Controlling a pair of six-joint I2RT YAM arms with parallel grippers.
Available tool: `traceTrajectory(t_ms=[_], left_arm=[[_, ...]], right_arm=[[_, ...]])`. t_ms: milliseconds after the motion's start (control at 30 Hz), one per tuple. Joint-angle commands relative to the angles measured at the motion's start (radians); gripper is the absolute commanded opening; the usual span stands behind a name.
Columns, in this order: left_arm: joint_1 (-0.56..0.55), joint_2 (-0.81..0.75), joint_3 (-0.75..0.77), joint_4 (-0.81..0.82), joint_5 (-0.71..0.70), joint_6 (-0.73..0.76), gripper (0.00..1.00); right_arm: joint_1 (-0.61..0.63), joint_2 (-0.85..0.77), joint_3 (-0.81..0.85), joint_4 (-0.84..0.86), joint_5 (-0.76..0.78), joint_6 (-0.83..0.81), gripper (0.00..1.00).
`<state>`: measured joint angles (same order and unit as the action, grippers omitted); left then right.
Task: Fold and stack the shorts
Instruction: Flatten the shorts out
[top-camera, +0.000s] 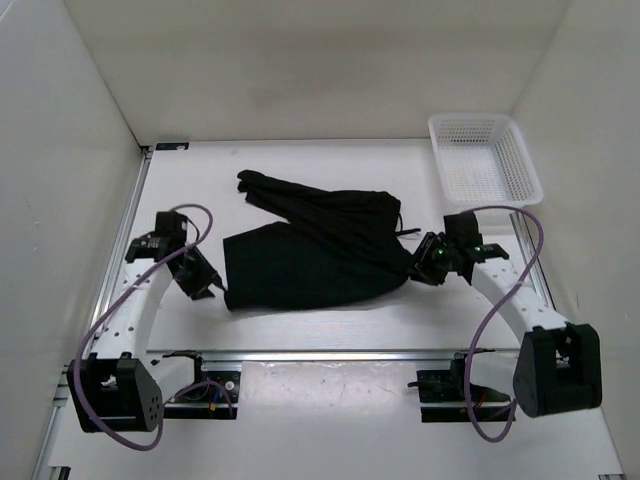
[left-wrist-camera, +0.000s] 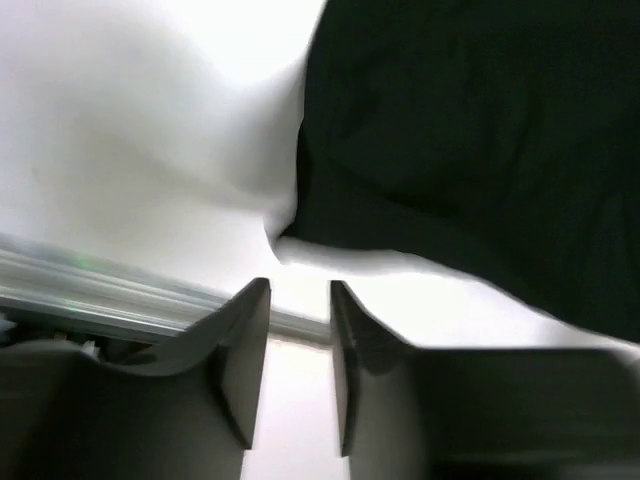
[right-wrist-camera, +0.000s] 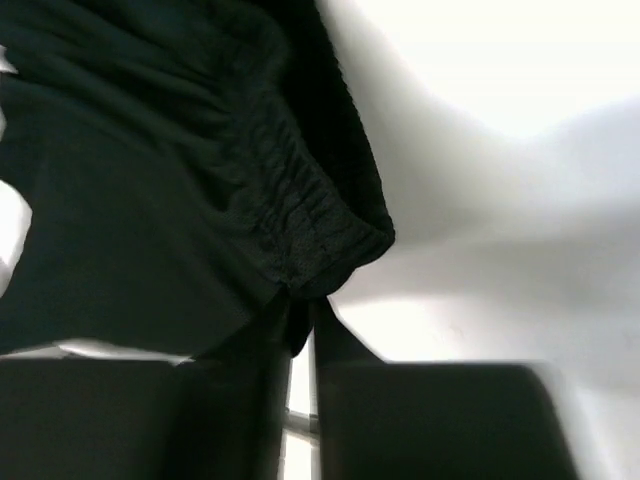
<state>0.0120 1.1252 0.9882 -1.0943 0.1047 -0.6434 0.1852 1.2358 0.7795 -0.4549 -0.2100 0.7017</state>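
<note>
The black shorts (top-camera: 320, 250) lie crumpled and partly folded in the middle of the white table, one leg trailing toward the far left. My left gripper (top-camera: 207, 287) sits just off their near left corner. In the left wrist view it (left-wrist-camera: 300, 290) is open by a narrow gap with nothing between the fingers, and the shorts' edge (left-wrist-camera: 470, 150) lies beyond the tips. My right gripper (top-camera: 424, 264) is at the shorts' right end. In the right wrist view it (right-wrist-camera: 305, 312) is partly open at the gathered waistband corner of the shorts (right-wrist-camera: 310, 240).
A white mesh basket (top-camera: 485, 160) stands at the far right corner of the table. A metal rail (top-camera: 330, 353) runs across the near edge in front of the arm bases. White walls enclose the left, back and right sides.
</note>
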Motion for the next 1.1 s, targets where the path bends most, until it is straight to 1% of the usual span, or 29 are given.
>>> traceTrajectory(t_ms=[0, 33, 67, 100, 267, 367, 400, 467, 500, 567, 700, 733, 767, 833, 867, 900, 933, 967, 1067], left_arm=[[-0.001, -0.047, -0.149, 0.039, 0.095, -0.070, 0.45], [-0.001, -0.047, -0.169, 0.039, 0.107, -0.082, 0.47], [-0.001, -0.047, -0.184, 0.053, 0.127, -0.093, 0.48], [-0.001, -0.022, -0.194, 0.053, 0.127, -0.111, 0.48], [-0.010, 0.019, -0.224, 0.053, 0.095, -0.150, 0.48], [-0.021, 0.044, -0.264, 0.070, 0.095, -0.160, 0.50], [-0.032, 0.057, -0.273, 0.070, 0.095, -0.160, 0.54], [-0.032, 0.068, -0.310, 0.112, 0.104, -0.170, 0.58], [-0.058, 0.090, -0.321, 0.128, 0.104, -0.180, 0.62], [-0.079, 0.114, -0.345, 0.175, 0.113, -0.200, 0.63], [-0.116, 0.206, -0.356, 0.252, 0.113, -0.236, 0.63], [-0.139, 0.249, -0.356, 0.263, 0.104, -0.236, 0.60], [-0.139, 0.271, -0.344, 0.263, 0.104, -0.245, 0.57], [-0.159, 0.326, -0.320, 0.272, 0.072, -0.245, 0.48], [-0.159, 0.343, -0.289, 0.272, 0.060, -0.245, 0.31], [-0.159, 0.358, -0.274, 0.272, 0.050, -0.231, 0.21], [-0.159, 0.386, -0.260, 0.272, 0.050, -0.231, 0.10], [-0.159, 0.396, -0.232, 0.272, 0.050, -0.217, 0.10], [-0.159, 0.407, -0.166, 0.263, 0.041, -0.205, 0.10]], right_arm=[[-0.001, -0.116, -0.069, -0.026, -0.009, -0.011, 0.48], [-0.001, -0.131, -0.101, -0.043, -0.009, -0.011, 0.62], [-0.001, -0.147, -0.112, -0.062, 0.010, -0.011, 0.72], [-0.001, -0.172, -0.121, -0.095, 0.023, -0.002, 0.79], [-0.001, -0.240, -0.141, -0.130, 0.057, 0.038, 0.81], [-0.001, -0.230, -0.161, -0.130, 0.047, 0.048, 0.81], [-0.001, -0.229, -0.161, -0.130, 0.047, 0.048, 0.81], [-0.010, -0.205, -0.172, -0.104, 0.037, 0.048, 0.81], [-0.010, -0.205, -0.172, -0.091, 0.008, 0.048, 0.81], [-0.010, -0.167, -0.183, -0.058, -0.005, 0.048, 0.81], [-0.010, -0.089, -0.183, 0.001, -0.014, 0.058, 0.81], [-0.010, -0.075, -0.192, 0.030, -0.014, 0.058, 0.79], [-0.010, -0.059, -0.192, 0.044, -0.014, 0.068, 0.79], [-0.010, -0.012, -0.201, 0.077, 0.010, 0.068, 0.76], [-0.010, 0.005, -0.201, 0.109, 0.011, 0.068, 0.71], [-0.010, 0.022, -0.201, 0.123, 0.021, 0.068, 0.67], [-0.010, 0.059, -0.191, 0.134, 0.021, 0.068, 0.61], [-0.010, 0.073, -0.181, 0.134, 0.030, 0.068, 0.39], [-0.010, 0.093, -0.129, 0.113, 0.031, 0.056, 0.02]])
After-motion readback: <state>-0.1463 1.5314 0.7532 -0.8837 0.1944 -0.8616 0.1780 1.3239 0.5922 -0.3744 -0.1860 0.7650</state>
